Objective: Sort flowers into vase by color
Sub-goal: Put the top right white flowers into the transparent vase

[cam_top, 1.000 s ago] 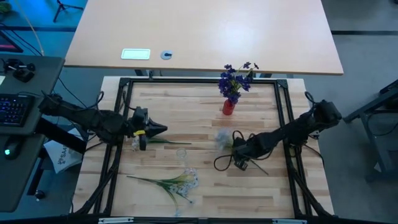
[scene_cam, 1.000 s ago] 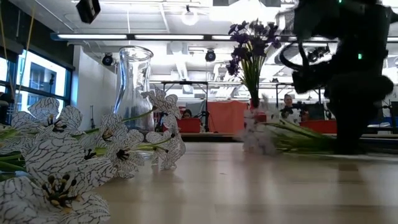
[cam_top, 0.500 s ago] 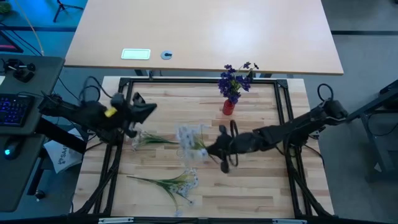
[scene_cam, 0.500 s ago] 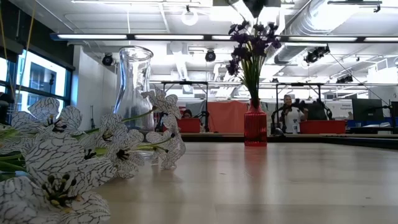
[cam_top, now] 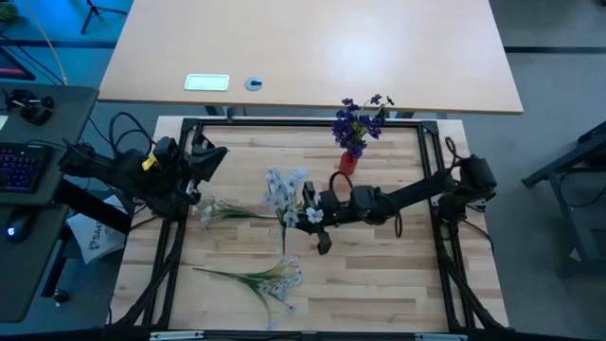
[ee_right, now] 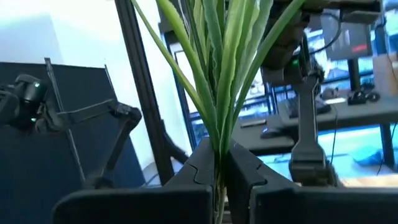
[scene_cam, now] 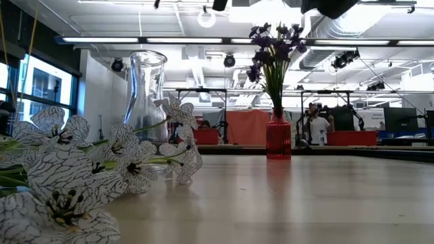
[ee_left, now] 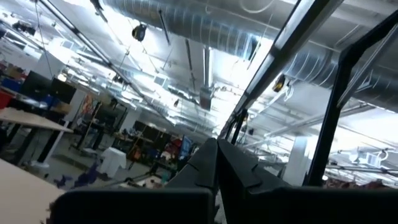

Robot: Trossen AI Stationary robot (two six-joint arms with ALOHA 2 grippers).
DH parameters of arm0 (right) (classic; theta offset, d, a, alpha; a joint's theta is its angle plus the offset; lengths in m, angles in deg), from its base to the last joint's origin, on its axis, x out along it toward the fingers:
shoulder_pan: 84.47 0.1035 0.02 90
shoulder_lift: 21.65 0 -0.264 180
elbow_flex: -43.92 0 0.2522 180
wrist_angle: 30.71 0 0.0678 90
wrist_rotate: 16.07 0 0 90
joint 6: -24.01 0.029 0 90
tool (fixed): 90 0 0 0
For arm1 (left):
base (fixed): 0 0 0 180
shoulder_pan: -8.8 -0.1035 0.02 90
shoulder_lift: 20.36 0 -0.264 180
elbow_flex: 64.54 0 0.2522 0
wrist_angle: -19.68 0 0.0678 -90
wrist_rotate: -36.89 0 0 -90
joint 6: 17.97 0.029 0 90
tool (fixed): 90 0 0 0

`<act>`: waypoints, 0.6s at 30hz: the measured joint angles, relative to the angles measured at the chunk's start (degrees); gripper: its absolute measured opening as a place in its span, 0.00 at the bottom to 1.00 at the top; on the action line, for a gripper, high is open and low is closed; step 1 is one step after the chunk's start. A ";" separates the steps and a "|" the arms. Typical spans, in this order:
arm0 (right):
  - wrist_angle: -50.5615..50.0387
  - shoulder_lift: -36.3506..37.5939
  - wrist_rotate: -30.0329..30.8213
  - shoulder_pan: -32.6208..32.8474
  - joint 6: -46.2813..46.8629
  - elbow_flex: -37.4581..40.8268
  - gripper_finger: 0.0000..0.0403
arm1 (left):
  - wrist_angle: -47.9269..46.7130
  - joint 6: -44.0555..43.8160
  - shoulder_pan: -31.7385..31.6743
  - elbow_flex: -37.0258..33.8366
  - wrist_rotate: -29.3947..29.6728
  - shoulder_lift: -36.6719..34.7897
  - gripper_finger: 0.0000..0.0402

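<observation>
My right gripper (cam_top: 307, 214) is shut on a pale white-bluish sprig (cam_top: 284, 186), held above the table's middle near the clear glass vase (scene_cam: 146, 95). The red vase (cam_top: 347, 162) stands at the far side with purple flowers (cam_top: 358, 121) in it, their stems down in its mouth. Two more pale sprigs lie flat on the table, one at the left (cam_top: 220, 210) and one near the front edge (cam_top: 263, 278). My left gripper (cam_top: 212, 157) is shut and empty, raised at the far left and pointing up. My right gripper pinches the pale sprig's green stem and leaf bases (ee_right: 217, 149) between its two fingers. The leaves (ee_right: 221, 56) fan out beyond the fingertips. The sprig is lifted clear of the table. Its blossoms (cam_top: 284, 186) lie on the far-left side of the gripper in the high view.
A black frame (cam_top: 189, 128) runs round the wooden table top. The nearest lying sprig's white blossoms (scene_cam: 61, 183) fill the low view's left in front of the glass vase. People and red furniture show in the room behind.
My right gripper has gone toward the table's left and up with the pale sprig, which is lifted clear of the table, and has left the low view. My left gripper has risen, drawn back toward the far left and tipped its fingers upward.
</observation>
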 joint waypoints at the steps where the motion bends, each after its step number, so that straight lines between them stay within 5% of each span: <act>1: 0.75 -0.55 0.40 -0.24 -0.84 -0.13 0.00 | 0.49 0.64 0.00 0.00 -0.06 -0.02 0.00; 18: -9.44 -1.68 3.89 -3.35 -8.78 -2.89 0.00 | 1.15 3.46 0.00 0.00 0.62 -0.07 0.00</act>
